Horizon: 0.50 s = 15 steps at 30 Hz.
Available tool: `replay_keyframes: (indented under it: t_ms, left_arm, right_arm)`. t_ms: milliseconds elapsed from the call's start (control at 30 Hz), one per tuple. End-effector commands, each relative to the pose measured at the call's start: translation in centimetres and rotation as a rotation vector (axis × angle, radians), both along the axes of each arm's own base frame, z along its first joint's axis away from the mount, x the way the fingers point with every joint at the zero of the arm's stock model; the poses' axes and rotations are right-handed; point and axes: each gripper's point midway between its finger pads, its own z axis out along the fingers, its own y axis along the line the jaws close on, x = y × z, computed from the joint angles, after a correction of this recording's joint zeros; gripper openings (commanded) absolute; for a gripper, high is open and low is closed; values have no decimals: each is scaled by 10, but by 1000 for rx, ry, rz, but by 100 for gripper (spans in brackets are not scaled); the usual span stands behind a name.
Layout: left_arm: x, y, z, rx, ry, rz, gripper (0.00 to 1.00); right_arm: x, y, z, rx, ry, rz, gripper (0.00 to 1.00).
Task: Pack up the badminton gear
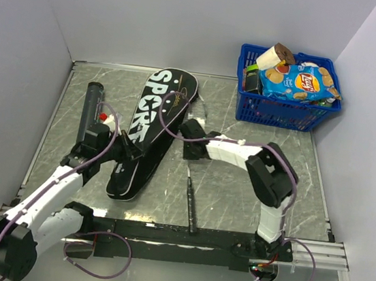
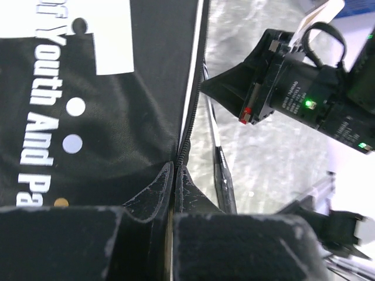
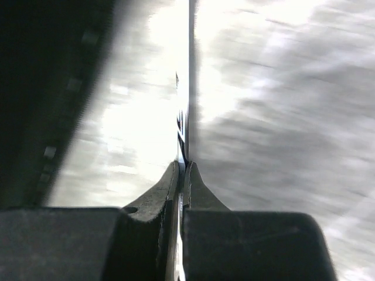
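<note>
The black racket-shaped cloth cover (image 2: 117,117) is matt woven fabric with smooth white print and a toothed zip edge. The grey marbled table top (image 1: 225,200) is glossy. The thin glossy racket shaft (image 3: 183,126) gleams like metal. The blue lattice plastic basket (image 1: 284,112) holds a shiny blue foil crisp packet (image 1: 298,82). The black finger pads (image 2: 149,193) look matt, scuffed and rough.

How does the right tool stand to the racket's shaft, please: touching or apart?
Touching. The right wrist view shows the right tool shut on the racket's shaft, with no gap on either side.
</note>
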Motion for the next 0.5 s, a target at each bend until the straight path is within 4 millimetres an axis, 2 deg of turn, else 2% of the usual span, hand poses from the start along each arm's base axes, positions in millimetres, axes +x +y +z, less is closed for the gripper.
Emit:
replay_keyframes:
  t_ms: [0,33,233,300,333,400,433,467]
  left_arm:
    - [9,-27,37,-165,-88,-82,1]
    - [12,-31,45,-185,-114,-91,1]
    - [19,-51,60,-188,-138,-110,1]
    - [20,-59,57,-178,-130,-119,1]
    - [21,-63,59,-178,-135,-121,1]
    - [23,-72,59,-182,-133,-130,1]
    - [23,-76,61,-185,-137,-134,1]
    - [24,-80,58,-182,-129,-135,1]
  right_arm:
    - [-19,-47,8,-97,15,-7,0]
    - [-22,-52,10,-100,14,-11,0]
    - [-62,-77,21,-71,51,-35,0]
    - [-79,-85,24,-62,64,-37,0]
    - [-84,-85,33,-46,48,-38,0]
    - [-102,-93,31,-73,65,-42,0]
    - [-105,-95,39,-61,46,-47,0]
    - [-113,-100,38,-65,54,-60,0]
